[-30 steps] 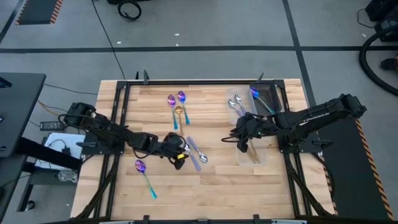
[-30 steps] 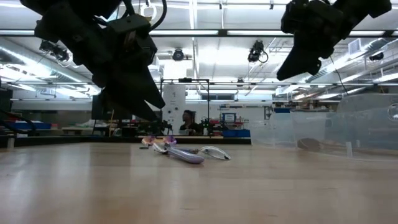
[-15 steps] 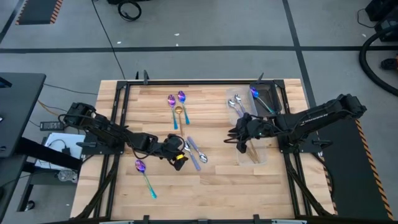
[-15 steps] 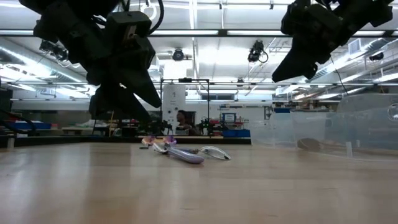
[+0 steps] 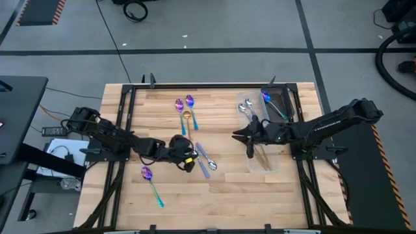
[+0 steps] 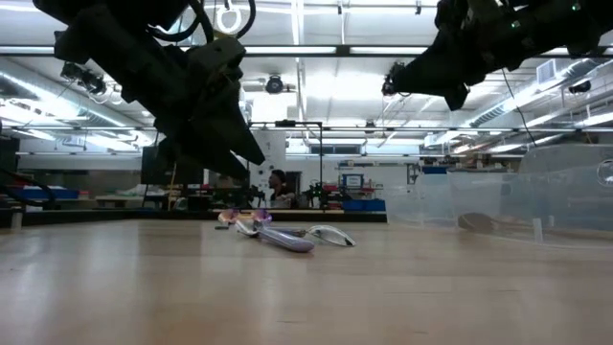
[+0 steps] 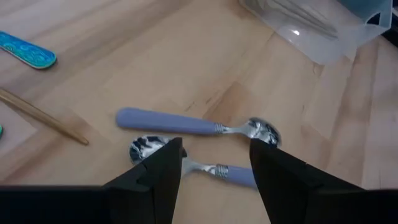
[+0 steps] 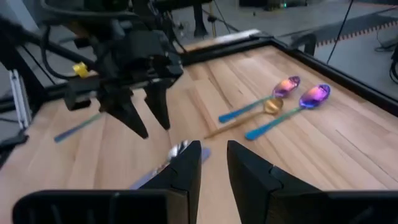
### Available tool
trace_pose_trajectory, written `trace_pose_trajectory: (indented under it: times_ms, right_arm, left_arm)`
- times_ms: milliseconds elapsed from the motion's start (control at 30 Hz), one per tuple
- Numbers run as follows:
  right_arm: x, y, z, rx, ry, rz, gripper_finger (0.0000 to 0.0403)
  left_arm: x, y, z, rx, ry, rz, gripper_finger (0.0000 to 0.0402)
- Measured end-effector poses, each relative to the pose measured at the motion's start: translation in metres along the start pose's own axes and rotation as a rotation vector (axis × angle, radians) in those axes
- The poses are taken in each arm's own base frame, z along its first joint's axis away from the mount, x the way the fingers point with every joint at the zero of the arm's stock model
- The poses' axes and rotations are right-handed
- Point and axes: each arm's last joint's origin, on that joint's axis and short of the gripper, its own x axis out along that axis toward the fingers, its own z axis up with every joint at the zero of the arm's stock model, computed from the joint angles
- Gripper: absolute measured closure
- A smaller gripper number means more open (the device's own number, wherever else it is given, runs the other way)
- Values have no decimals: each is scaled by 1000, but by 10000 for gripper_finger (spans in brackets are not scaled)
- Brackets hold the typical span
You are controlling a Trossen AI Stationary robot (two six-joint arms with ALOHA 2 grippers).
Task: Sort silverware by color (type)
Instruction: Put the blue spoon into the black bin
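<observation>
We see the left gripper hanging half open over two lilac-handled spoons near the middle of the table, holding nothing. The right gripper floats beside a clear box, its fingers a little apart and empty. Two purple spoons and a gold spoon lie farther back. One purple spoon lies alone near the front edge, with bare wood around it.

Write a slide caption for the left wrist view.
Open left gripper hovers over two lavender-handled silver spoons on the wooden table.
</observation>
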Motion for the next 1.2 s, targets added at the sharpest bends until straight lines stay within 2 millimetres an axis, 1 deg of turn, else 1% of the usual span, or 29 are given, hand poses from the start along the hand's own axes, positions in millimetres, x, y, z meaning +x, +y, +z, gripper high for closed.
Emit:
trace_pose_trajectory:
  times_ms: [67, 233, 433, 533, 633, 900, 1000, 1100, 1200]
  right_arm:
    - [-1, -1, -3, 7, -17, 4, 316]
    - [-1, -4, -12, 3, 3, -1, 316]
    - [-2, -4, -15, 1, 17, 29, 316]
    - [0, -3, -17, -2, 26, 28, 317]
    - [5, -2, -20, -6, 36, 26, 317]
    - [23, 3, -33, -14, 74, 71, 317]
    - [30, 5, -32, -17, 84, 70, 317]
    - [35, 9, -33, -23, 112, 111, 317]
    - [38, 11, -31, -40, 113, 123, 317]
  left_arm:
    - [1, 1, 2, -9, -7, 2, 207]
    - [5, 8, 11, -51, -31, 21, 207]
    - [13, 23, 24, -128, -57, 76, 207]
    - [15, 30, 30, -124, -62, 107, 207]
    - [18, 42, 32, -102, -38, 181, 207]
    - [23, 76, 42, -114, 11, 347, 207]
    - [23, 86, 44, -89, 44, 401, 207]
    - [23, 97, 46, -55, 83, 445, 208]
    - [24, 110, 53, -55, 127, 439, 214]
